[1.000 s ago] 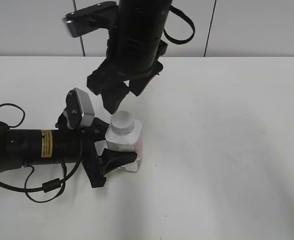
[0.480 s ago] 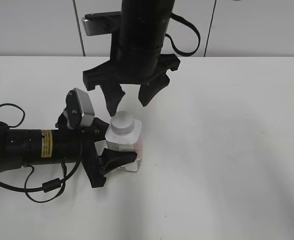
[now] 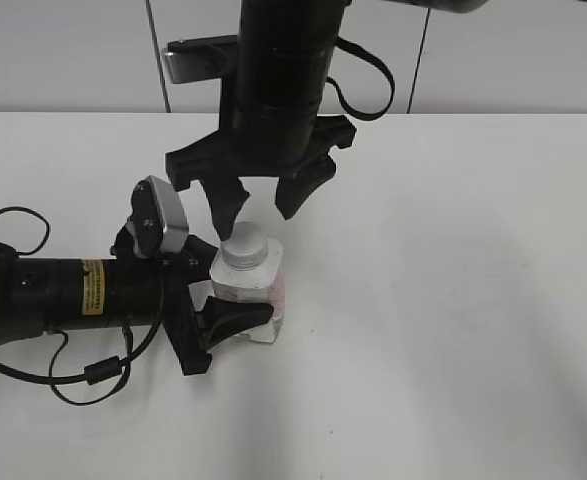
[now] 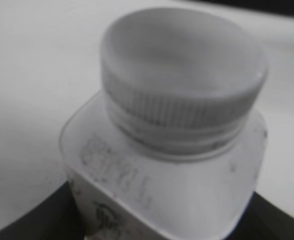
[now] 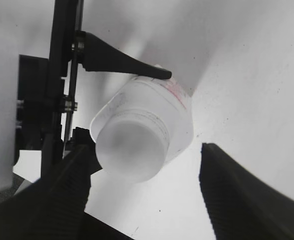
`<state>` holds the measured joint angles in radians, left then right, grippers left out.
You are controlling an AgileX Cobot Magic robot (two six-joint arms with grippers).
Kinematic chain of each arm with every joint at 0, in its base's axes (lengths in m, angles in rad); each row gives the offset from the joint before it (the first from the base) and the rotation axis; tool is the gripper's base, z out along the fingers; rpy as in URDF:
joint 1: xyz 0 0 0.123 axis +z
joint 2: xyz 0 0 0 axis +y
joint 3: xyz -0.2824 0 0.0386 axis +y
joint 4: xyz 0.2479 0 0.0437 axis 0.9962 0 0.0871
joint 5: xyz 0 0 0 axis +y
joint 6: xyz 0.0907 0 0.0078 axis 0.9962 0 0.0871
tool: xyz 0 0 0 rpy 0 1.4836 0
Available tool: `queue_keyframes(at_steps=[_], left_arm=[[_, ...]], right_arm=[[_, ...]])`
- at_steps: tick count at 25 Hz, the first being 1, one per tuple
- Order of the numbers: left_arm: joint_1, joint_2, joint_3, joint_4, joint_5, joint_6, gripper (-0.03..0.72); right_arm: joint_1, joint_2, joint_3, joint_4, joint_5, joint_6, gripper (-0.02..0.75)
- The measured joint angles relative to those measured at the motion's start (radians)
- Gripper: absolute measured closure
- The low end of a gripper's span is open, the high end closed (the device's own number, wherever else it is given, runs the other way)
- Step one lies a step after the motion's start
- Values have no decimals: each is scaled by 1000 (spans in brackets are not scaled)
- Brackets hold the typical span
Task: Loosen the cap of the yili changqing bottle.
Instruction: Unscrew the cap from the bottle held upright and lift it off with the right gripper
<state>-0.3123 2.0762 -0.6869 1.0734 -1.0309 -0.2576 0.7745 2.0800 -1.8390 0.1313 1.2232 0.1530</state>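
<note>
The yili changqing bottle (image 3: 251,290) stands upright on the white table, small and white with reddish print. Its white ribbed cap (image 3: 244,247) is on the neck. My left gripper (image 3: 241,287) reaches in from the left and is shut on the bottle's body. In the left wrist view the cap (image 4: 182,75) and bottle (image 4: 177,195) fill the frame. My right gripper (image 3: 261,208) hangs open just above the cap, one finger near its left rim. In the right wrist view the cap (image 5: 131,150) lies between the spread fingers (image 5: 61,195), closer to the left one.
The white table (image 3: 453,300) stretches to the right and front. The left arm with its cables (image 3: 73,300) lies along the table at the left. A grey panelled wall (image 3: 513,50) stands behind the table's far edge.
My right gripper has turned about its axis and has come down slightly toward the cap. The left gripper and bottle have not moved.
</note>
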Motion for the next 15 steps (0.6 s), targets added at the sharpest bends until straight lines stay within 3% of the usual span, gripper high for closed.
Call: queue_keyframes(at_steps=[15], left_arm=[[0,0,0,0,0,0,249]], right_arm=[[37,1,0,-30,0,-11,203]])
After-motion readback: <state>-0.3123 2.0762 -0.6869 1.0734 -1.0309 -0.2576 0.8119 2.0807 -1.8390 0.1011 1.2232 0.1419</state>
